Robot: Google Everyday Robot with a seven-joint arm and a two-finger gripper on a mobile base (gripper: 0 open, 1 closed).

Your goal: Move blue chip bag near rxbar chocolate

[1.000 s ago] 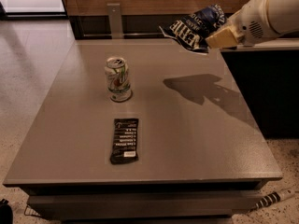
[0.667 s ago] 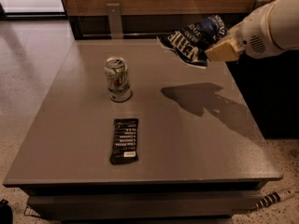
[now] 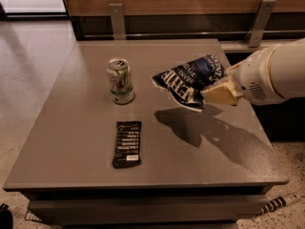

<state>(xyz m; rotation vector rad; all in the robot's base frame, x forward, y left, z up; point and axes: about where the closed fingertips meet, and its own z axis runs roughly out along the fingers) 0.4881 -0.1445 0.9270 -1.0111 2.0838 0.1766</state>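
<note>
Gripper (image 3: 217, 93) holds blue chip bag (image 3: 188, 78) aloft.

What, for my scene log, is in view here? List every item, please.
chip bag: one, dark blue with white lettering, held in the air over the table's right half.
bar: one, black with white text, flat on the table near the front, left of centre.
can: one, silver-green, upright on the table behind the bar.
table: one, grey-brown, fills the middle of the view.
brackets: two, grey metal, on the wall behind the table.
striped object: one, black and white, on the floor at lower right; unclear what it is.
gripper: one, tan, right of centre, shut on the chip bag's right edge.
arm: one, white, entering from the right.
</note>
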